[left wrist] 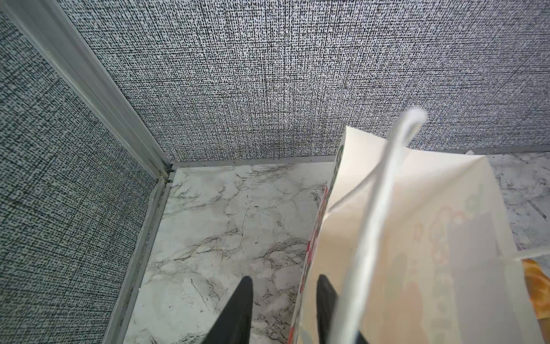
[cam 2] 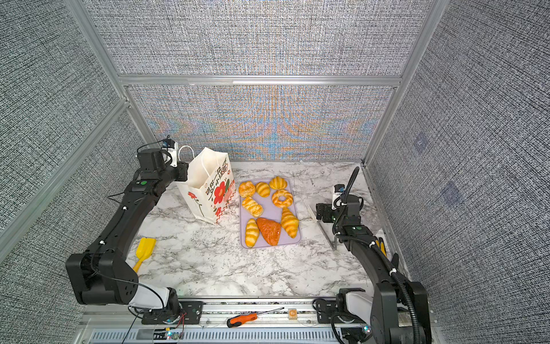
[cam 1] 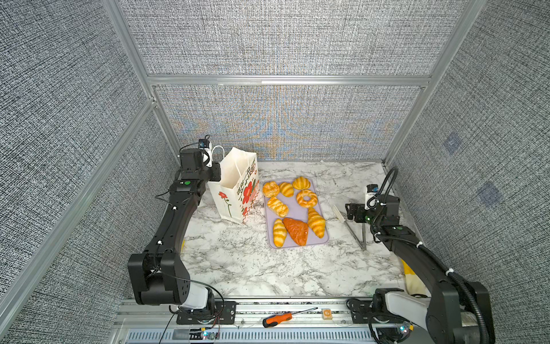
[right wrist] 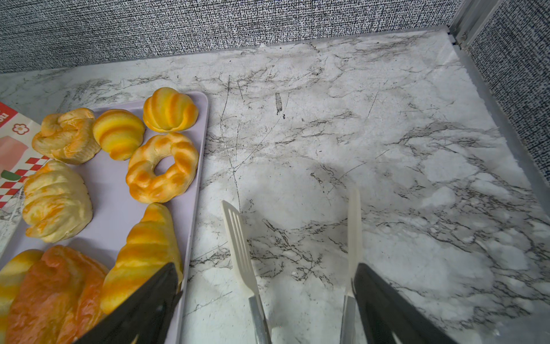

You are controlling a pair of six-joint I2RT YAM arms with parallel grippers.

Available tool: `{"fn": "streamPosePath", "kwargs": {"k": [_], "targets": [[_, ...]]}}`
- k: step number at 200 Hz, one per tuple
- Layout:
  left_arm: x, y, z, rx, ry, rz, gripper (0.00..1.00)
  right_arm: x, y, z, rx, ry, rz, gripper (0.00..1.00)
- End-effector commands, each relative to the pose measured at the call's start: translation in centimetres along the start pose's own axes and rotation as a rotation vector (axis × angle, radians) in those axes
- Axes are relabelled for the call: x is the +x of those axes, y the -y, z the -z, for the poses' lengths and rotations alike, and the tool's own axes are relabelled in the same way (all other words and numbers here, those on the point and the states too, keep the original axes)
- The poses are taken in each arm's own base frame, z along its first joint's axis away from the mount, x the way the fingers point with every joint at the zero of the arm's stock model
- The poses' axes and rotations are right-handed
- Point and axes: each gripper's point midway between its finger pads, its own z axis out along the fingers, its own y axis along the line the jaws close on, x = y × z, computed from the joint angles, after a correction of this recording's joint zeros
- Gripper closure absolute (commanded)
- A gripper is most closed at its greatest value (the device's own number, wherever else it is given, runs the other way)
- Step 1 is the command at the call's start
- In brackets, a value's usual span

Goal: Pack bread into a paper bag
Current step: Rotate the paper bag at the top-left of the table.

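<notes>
bread lay on lilac tray, beside upright paper bag | left gripper stood part open, fingers astride bag wall | right gripper stood wide open around tongs, gripping nothing

The bag is made of matt white paper, with cord handles. The bread is glossy and smooth; the tray is of smooth matt plastic. The worktop is finished in a marble print, marked with fine scratches. The walls are covered in rough woven cloth, and the frame is made of brushed metal.
</notes>
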Motion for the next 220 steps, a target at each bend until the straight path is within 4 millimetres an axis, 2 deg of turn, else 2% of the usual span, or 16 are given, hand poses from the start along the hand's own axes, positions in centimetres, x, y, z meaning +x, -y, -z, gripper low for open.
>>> {"fn": "streamPosePath", "kwargs": {"k": [1, 70, 119, 142, 162, 220], "targets": [[0.7, 0.8, -0.5, 0.050, -0.036, 0.012, 0.65, 0.2, 0.0, -0.1, 0.000, -0.020, 0.008, 0.07], [1.2, 0.8, -1.2, 0.067, -0.067, 0.012, 0.73, 0.4, 0.0, -0.3, 0.001, -0.040, 0.013, 0.06], [1.1, 0.7, -1.3, 0.070, -0.078, 0.023, 0.92, 0.6, 0.2, -0.5, 0.009, -0.052, 0.016, 0.06], [1.0, 0.9, -1.1, 0.078, -0.083, 0.058, 0.97, 0.8, 0.2, -0.6, 0.012, -0.056, 0.014, 0.07], [1.0, 0.9, -0.9, 0.072, -0.091, 0.105, 1.00, 0.8, 0.2, -0.6, 0.012, -0.061, 0.015, 0.06], [1.3, 0.0, 0.0, 0.009, -0.086, 0.289, 1.00, 1.2, 0.3, -0.9, 0.015, -0.080, 0.010, 0.06]]}}
